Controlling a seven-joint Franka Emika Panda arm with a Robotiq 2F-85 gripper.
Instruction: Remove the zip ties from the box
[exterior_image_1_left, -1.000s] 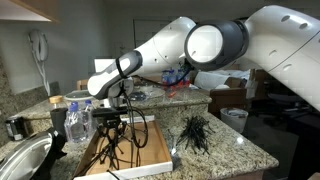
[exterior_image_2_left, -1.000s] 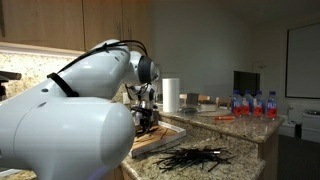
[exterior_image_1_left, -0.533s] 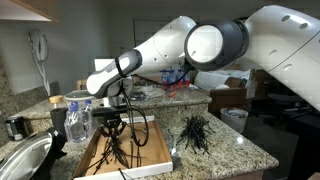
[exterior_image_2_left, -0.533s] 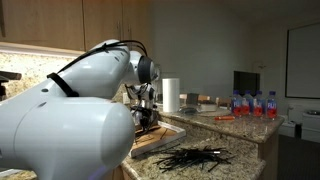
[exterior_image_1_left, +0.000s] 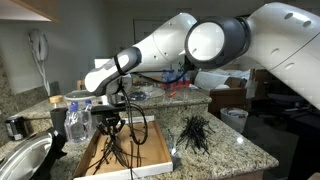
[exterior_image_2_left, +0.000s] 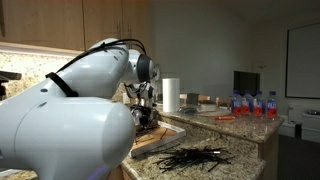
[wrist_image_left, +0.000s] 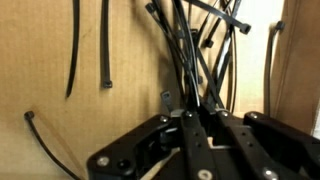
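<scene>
Several zip ties lie in the box; the tool grips others.

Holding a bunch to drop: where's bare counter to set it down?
Bare counter lies past the zip-tie pile, toward the corner. Crowded: the narrow strip between box and pile, and around the clear container beside the box.

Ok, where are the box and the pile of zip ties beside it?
box (exterior_image_1_left: 155, 148): in an exterior view, its bare cardboard bottom.
pile of zip ties (exterior_image_1_left: 195, 133): in an exterior view, middle of the bunch.
</scene>
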